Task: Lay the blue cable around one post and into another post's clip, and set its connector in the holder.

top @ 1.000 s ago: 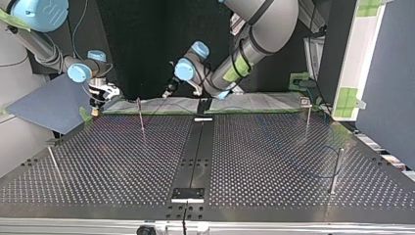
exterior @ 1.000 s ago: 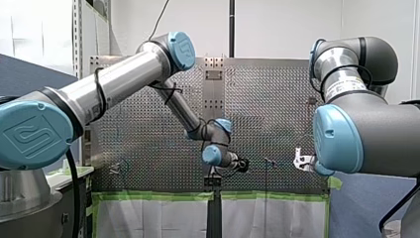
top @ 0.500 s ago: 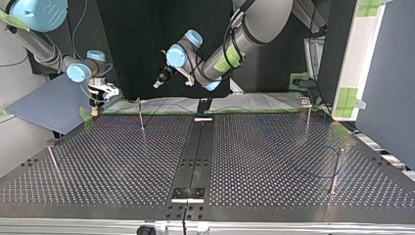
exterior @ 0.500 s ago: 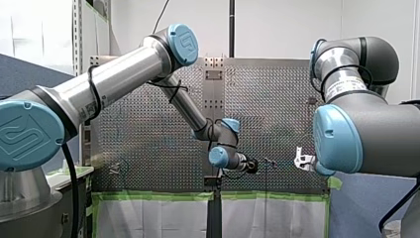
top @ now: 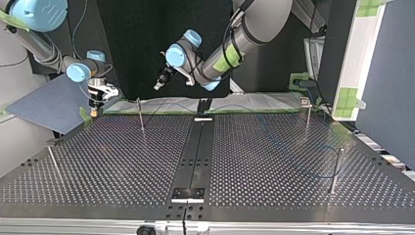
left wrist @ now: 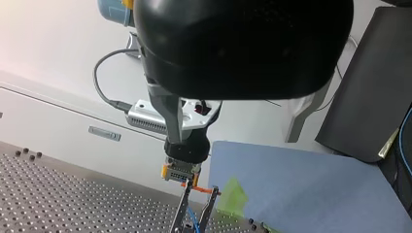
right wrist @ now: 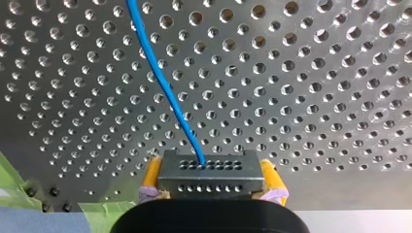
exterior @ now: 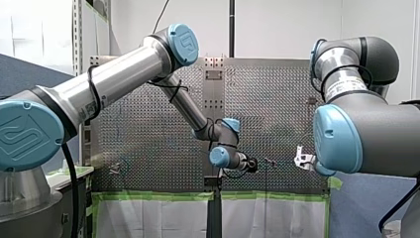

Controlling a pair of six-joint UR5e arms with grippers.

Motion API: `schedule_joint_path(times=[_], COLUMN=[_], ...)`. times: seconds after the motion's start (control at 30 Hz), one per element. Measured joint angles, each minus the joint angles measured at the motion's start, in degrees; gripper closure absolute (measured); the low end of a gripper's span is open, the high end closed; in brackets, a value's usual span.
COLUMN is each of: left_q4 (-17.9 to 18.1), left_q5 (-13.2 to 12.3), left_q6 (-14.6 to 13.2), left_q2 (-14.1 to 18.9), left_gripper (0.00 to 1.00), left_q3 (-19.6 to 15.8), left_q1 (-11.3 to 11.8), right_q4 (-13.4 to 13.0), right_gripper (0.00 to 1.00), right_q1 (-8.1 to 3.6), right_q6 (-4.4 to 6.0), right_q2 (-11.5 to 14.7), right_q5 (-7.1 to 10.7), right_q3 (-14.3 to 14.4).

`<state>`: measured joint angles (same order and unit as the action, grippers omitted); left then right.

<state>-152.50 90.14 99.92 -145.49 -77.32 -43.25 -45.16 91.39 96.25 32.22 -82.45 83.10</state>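
**Fig.** Perforated table point(top: 274, 161) seen from across: a dark strip point(top: 195, 156) runs down its middle, four thin posts point(top: 141, 115) stand on it, and green tape point(exterior: 158, 196) lines the far edge. Behind it are a black backdrop point(top: 132, 44) and, off the far-left corner in the top view, a blue-grey panel point(top: 44, 105). The front view adds a white wall point(exterior: 287, 25) and a white sheet point(exterior: 148, 218) under the taped edge.

My right gripper point(top: 94, 106) hangs over that far-left corner, its yellow pads point(right wrist: 149, 177) clamped on the dark connector point(right wrist: 209, 171). The blue cable point(right wrist: 163, 85) leaves the connector's face and runs out over the holes. In the top view a loop of cable lies at the post point(top: 334, 169) by the right edge; I cannot tell whether it passes round it. My left gripper point(top: 157, 86) is in the air beyond the far edge, left of the strip, pointing toward the right gripper. I cannot tell how its fingers stand.

Against one second earlier: my left arm point(exterior: 124, 74) has lifted and swung toward the top view's left, carrying its gripper up from just above the taped edge. In the last half second it barely shifted. The right gripper, connector and cable loop lie as they did.
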Motion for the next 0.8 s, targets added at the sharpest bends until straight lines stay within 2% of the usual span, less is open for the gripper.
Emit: schedule_joint_path(times=[0.37,0.6,0.8], left_q4=[-0.7,-1.0,-1.1], left_q5=[1.0,3.1,3.6], left_q6=[0.2,0.2,0.3], left_q2=[0.0,0.0,0.0], left_gripper=[0.0,0.0,0.0], left_q3=[0.0,-0.1,-0.1], left_q1=[0.0,-0.1,-0.1], right_q4=[0.0,-0.2,-0.2], right_gripper=[1.0,1.0,1.0], right_q1=[0.04,0.0,-0.01], right_q6=[0.27,0.39,0.44], right_q2=[0.0,0.0,-0.1], right_q5=[0.19,0.2,0.22], right_q3=[0.0,0.0,0.0])
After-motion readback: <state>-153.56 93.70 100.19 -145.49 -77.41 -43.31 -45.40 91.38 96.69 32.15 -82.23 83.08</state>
